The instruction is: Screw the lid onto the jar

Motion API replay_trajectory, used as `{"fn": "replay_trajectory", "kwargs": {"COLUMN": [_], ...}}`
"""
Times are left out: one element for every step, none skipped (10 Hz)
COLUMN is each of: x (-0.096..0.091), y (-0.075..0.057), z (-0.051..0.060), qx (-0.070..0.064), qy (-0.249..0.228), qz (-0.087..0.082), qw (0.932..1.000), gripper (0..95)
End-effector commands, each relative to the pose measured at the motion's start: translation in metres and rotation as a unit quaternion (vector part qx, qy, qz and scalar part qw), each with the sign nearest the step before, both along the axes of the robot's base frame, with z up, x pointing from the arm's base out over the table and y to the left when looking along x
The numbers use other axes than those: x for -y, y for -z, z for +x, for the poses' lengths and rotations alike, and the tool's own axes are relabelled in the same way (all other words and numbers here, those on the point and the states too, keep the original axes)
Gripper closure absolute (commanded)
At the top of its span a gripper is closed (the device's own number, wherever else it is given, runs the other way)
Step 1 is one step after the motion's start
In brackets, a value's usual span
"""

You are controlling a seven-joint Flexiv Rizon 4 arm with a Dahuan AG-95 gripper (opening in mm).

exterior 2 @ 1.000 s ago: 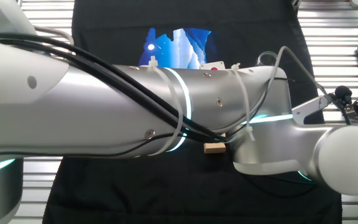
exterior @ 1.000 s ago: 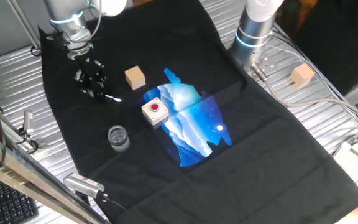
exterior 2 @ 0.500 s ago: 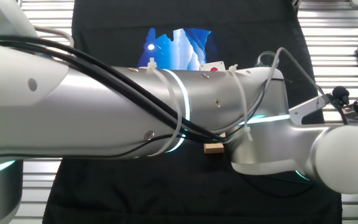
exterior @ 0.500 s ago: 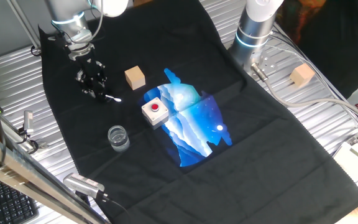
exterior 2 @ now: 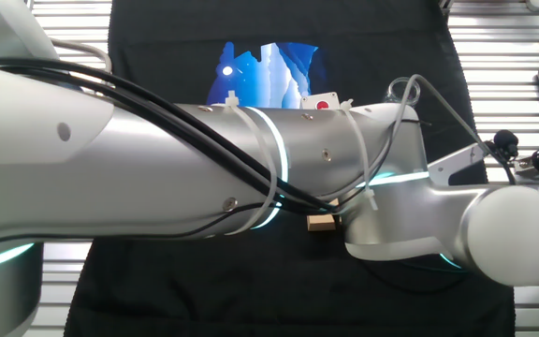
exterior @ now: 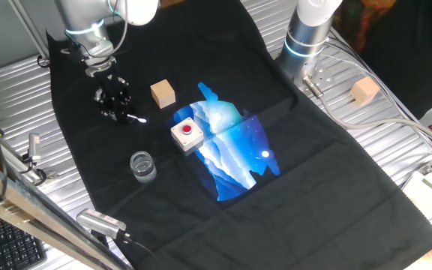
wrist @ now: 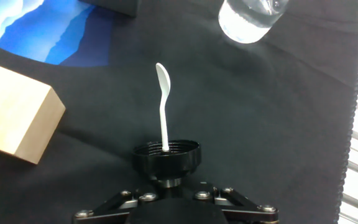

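At the hand's centre in the hand view sits the lid (wrist: 166, 155), open threaded side toward the camera and close above the gripper (wrist: 166, 169). The fingers themselves are hidden, so I cannot tell whether the claw is clamped on the lid, though its position suggests it is carried. The jar (wrist: 252, 18) stands well apart, at the top edge, open and uncapped.

Change noted: over the last second the gripper (exterior: 115, 103) has lowered slightly, while the jar (exterior: 142, 166) has not moved. Judgement: transport toward the jar is only beginning; no threading has started.

View comparison: only the hand view shows the lid, with the spoon (wrist: 161, 106) sticking out from inside it. One fixed view gives the layout, including the button box (exterior: 187, 133). The other fixed view is almost wholly blocked by the arm (exterior 2: 251, 178).
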State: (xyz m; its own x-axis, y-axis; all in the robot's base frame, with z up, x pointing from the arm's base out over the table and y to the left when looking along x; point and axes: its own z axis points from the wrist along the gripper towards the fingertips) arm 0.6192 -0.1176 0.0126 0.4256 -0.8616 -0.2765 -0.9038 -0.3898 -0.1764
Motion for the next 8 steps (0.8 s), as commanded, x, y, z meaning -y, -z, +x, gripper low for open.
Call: {"fn": "replay_trajectory", "kwargs": {"x": [-0.0006, -0.0005, -0.0004, -0.0003, -0.0002, -0.0002, -0.0002, -0.0003], "y": [0.0009, 0.0013, 0.0016, 0.0022, 0.0025, 0.0025, 0.0025, 0.0023], "z": [-0.0009, -0.0015, -0.0021, -0.0033, -0.004, -0.004, -0.004, -0.004], "qx": [0.0, -0.002, -0.003, -0.005, -0.007, -0.008, -0.009, -0.01], "qy": [0.002, 0.006, 0.009, 0.017, 0.024, 0.026, 0.031, 0.033], "qz": [0.0, 0.001, 0.001, 0.001, 0.001, 0.001, 0.001, 0.002], "qw": [1.0, 1.0, 1.0, 0.9998, 0.9997, 0.9996, 0.9995, 0.9994], "gripper": [76.0, 76.0, 95.0, 95.0, 95.0, 95.0, 95.0, 95.0]}}
